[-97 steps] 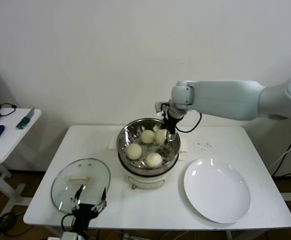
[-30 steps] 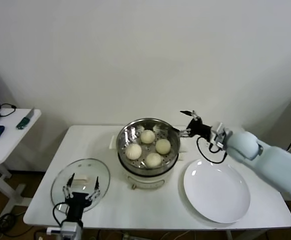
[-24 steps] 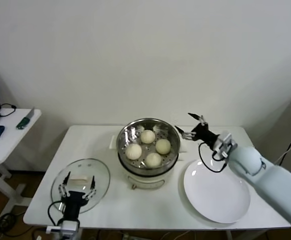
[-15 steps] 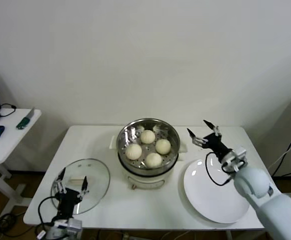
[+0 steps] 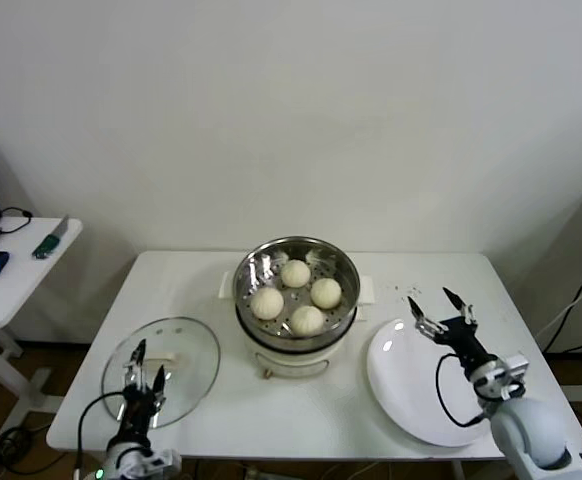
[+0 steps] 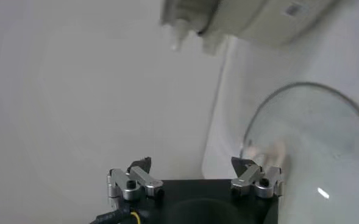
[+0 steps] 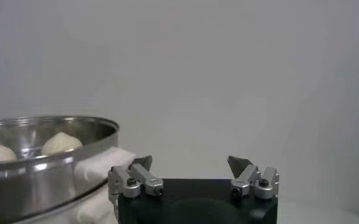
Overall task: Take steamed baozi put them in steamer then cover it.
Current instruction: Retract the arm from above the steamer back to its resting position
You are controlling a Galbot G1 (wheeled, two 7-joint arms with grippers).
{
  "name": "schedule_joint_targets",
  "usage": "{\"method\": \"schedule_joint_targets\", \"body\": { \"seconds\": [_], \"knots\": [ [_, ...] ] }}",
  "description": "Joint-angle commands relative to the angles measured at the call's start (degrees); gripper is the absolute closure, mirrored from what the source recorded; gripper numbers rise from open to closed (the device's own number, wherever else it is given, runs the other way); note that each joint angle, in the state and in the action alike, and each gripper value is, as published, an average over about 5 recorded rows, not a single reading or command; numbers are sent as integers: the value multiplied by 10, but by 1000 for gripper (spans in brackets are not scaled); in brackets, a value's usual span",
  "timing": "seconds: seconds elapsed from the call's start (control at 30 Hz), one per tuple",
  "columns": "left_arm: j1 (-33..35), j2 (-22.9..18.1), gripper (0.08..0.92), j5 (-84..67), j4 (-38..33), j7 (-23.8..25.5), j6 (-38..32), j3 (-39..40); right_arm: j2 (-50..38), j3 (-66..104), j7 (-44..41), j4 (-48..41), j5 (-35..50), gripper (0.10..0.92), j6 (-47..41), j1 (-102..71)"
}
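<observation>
Four cream-white baozi [image 5: 295, 272] lie on the perforated tray of the steel steamer [image 5: 343, 270], mid-table on its white base. The steamer is uncovered. It also shows in the right wrist view [image 7: 45, 159], with a baozi [image 7: 60, 143] inside. The glass cover [image 5: 186, 350] lies flat on the table, left of the steamer. My left gripper [image 5: 143, 375] is open and empty over the cover's near edge. In the left wrist view the gripper [image 6: 190, 164] is beside the cover [image 6: 313, 140]. My right gripper [image 5: 439, 310] [image 7: 190, 161] is open and empty, over the plate's far edge, right of the steamer.
A flat white plate [image 5: 411, 395] lies at the front right of the white table [image 5: 531, 300]. A small side table [image 5: 11, 275] at the far left holds a mouse and a green-handled tool. A wall stands close behind the table.
My right gripper has let the last baozi go in the steamer and drawn back right and toward me, down over the plate. My left gripper has shifted a little at the cover's near edge.
</observation>
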Motion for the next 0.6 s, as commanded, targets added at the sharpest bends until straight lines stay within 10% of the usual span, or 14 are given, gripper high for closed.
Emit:
{"method": "schedule_joint_targets", "body": {
  "seconds": [0.03,0.6],
  "knots": [
    [-63,22,177,110,140,-4,-11,17,44,56,-20,4,-38,203,0,-55],
    [-151,34,177,109,210,-32,-13,14,60,52,-32,-8,-65,203,18,-58]
  ]
}}
